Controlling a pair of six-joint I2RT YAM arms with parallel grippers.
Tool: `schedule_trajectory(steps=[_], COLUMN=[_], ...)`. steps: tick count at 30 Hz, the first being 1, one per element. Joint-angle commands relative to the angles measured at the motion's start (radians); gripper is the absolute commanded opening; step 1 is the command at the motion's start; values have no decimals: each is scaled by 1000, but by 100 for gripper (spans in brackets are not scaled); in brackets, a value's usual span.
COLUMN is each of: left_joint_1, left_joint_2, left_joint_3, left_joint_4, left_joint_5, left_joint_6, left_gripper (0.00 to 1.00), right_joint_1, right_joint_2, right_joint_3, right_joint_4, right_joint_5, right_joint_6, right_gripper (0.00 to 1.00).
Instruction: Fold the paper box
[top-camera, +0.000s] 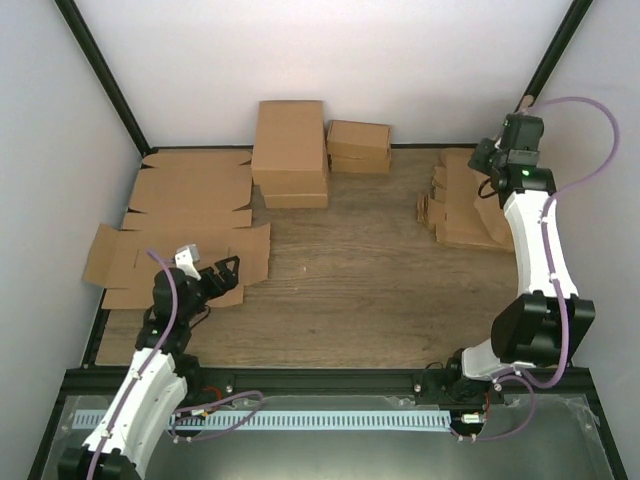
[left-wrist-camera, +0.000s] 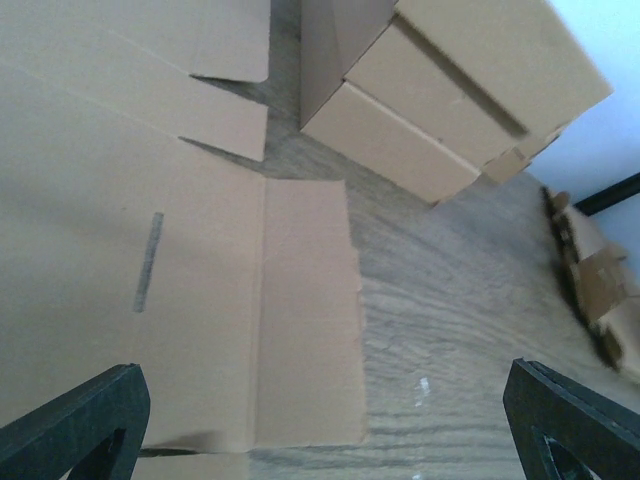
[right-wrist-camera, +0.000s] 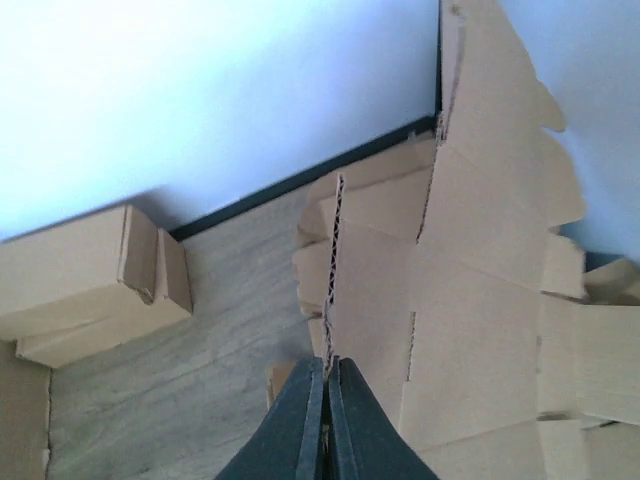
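My right gripper (right-wrist-camera: 327, 368) is shut on the edge of a flat brown die-cut paper box (right-wrist-camera: 336, 250), which I see edge-on as a thin corrugated strip rising from the fingertips. It hangs beside a stack of similar die-cut pieces (right-wrist-camera: 480, 290) at the back right of the table (top-camera: 455, 205). In the top view the right gripper (top-camera: 490, 165) is over that stack. My left gripper (top-camera: 225, 270) is open and empty at the near left, its fingers (left-wrist-camera: 80, 420) spread wide above a large flat cardboard sheet (left-wrist-camera: 200, 290).
Large flat cardboard sheets (top-camera: 190, 215) cover the left of the wooden table (top-camera: 360, 290). Big folded brown boxes (top-camera: 290, 150) stand at the back middle and also show in the left wrist view (left-wrist-camera: 440, 100). White walls and black frame bars (top-camera: 105, 80) close in the sides and back.
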Motion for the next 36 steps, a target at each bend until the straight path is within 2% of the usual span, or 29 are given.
schedule_trajectory(steps=[1,4,8,12,15,19,22,24,28,32,36], left_joint_1=[-2,-2,-1,-2,-2,-2,-2,-2,-2,-2,-2], left_joint_2=[-7,-12,-6,37,25,-28,-64,-82,-102,-99,-71], left_joint_3=[78,119,120,189,257,350,400,420,443,450,455], left_joint_4=[-24,-71,15,-27,-110,-248,-331,-373,-449,-498,-504], left_joint_5=[20,-5,137,216,243,241,243,250,247,236,298], left_joint_6=[-148,-235,-270,-255,-214,-149,-131,-133,-158,-192,-238], left_gripper=[100,100,100,100,100,100,100,100,100,100,100], right_joint_1=[0,1,8,52,57,68,116,141,234,466,716], right_joint_2=[-53,-49,-71,-124,-179,-254,-280,-306,-397,-487,-492], right_joint_3=[84,159,263,345,373,343,328,286,87,-113,-317], right_joint_4=[-87,-164,-261,-344,-376,-365,-409,-426,-339,-198,-51], right_joint_5=[38,-3,-63,-112,-292,-636,-694,-721,-911,-815,-721], right_joint_6=[-13,-8,-24,-33,-36,-9,-19,-43,-63,19,97], right_gripper=[1,1,1,1,1,1,1,1,1,1,1])
